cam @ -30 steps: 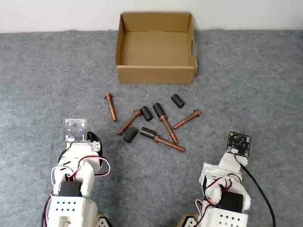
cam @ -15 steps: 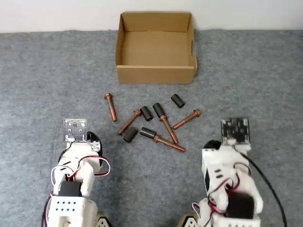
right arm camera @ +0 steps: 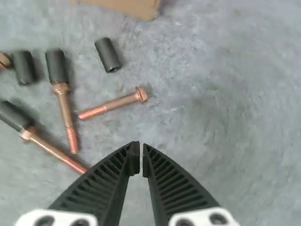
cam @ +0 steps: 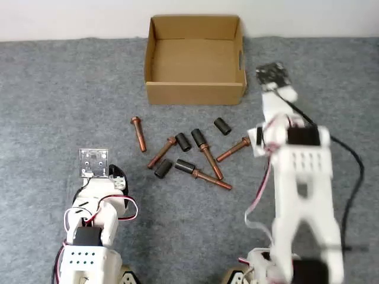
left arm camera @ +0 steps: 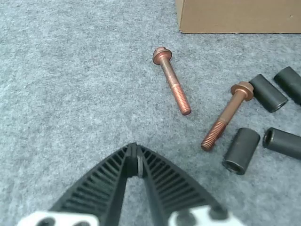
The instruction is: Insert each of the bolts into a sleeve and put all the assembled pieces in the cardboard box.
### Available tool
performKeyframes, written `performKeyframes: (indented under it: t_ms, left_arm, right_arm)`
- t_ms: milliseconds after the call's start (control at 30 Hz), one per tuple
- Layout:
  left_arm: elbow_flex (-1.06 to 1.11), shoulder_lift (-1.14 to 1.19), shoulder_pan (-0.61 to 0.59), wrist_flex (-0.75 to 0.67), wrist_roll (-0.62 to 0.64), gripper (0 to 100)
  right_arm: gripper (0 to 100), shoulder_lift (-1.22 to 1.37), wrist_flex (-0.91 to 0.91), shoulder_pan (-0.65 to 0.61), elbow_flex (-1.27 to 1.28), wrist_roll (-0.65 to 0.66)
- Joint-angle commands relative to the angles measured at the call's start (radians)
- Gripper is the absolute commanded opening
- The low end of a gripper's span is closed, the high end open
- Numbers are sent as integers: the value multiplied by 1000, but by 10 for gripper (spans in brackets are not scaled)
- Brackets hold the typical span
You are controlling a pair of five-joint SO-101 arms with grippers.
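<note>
Right arm (cam: pixel 296 157) swung out from its fold, now beside box (cam: pixel 194 93). Left jaws, right jaws pressed together. Five bolts (cam: pixel 161 152), five sleeves (cam: pixel 222 126) on tabletop (cam: pixel 53 106) before box. Rightmost bolt (right arm camera: pixel 113 103) lies diagonal, head far-right. Leftmost bolt (cam: pixel 138 134) runs near-far, head far.

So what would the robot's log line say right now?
left pincer: shut, empty | right pincer: shut, near loose bolt | cardboard box: empty

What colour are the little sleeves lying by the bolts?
The sleeves are black, a dull dark black. The left wrist view shows them best.
</note>
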Motion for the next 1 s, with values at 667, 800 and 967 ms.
performKeyframes:
  t_ms: [667, 800, 967]
  left_arm:
    - [-4, -6, -8, -8, -2, 6]
    - [-4, -6, -8, -8, -2, 6]
    - [-4, -6, -8, -8, -2, 6]
  right_arm:
    - [195, 921, 71, -236, -881, 141]
    - [194, 1059, 111, -237, -1031, 141]
    - [194, 1221, 189, -223, -1231, 146]
